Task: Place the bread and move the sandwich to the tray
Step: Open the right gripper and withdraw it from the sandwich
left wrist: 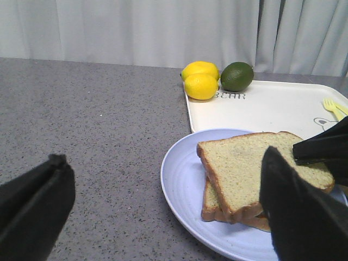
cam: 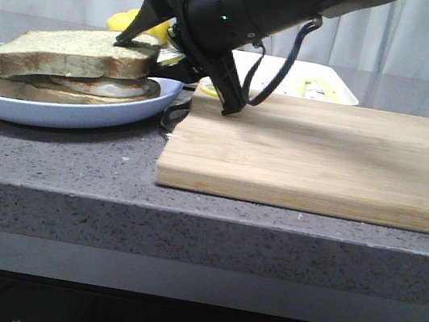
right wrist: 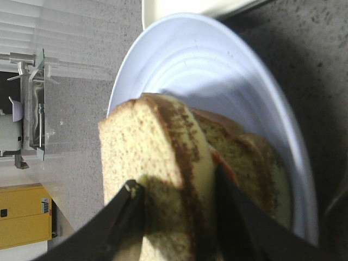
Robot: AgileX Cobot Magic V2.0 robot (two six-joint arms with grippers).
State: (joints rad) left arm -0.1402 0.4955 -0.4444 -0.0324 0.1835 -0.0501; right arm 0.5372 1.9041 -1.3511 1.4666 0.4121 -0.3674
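Observation:
The sandwich (cam: 99, 87) lies on a round pale-blue plate (cam: 59, 113) at the left: a bottom slice with a fried egg. The bread (cam: 68, 52) lies on top as the upper slice. My right gripper (cam: 138, 49) reaches in from the right. In the right wrist view it (right wrist: 174, 182) is opening at the near edge of the bread (right wrist: 136, 141), one finger on top, one under it above the egg. My left gripper (left wrist: 163, 157) is open and empty, held well above the table. The white tray (cam: 336, 86) stands behind the cutting board.
A wooden cutting board (cam: 322, 153) lies right of the plate, under the right arm. In the left wrist view, two lemons (left wrist: 201, 80) and a green fruit (left wrist: 237, 76) sit at the tray's far corner (left wrist: 261, 106). A yellow fork (left wrist: 331, 106) lies on the tray.

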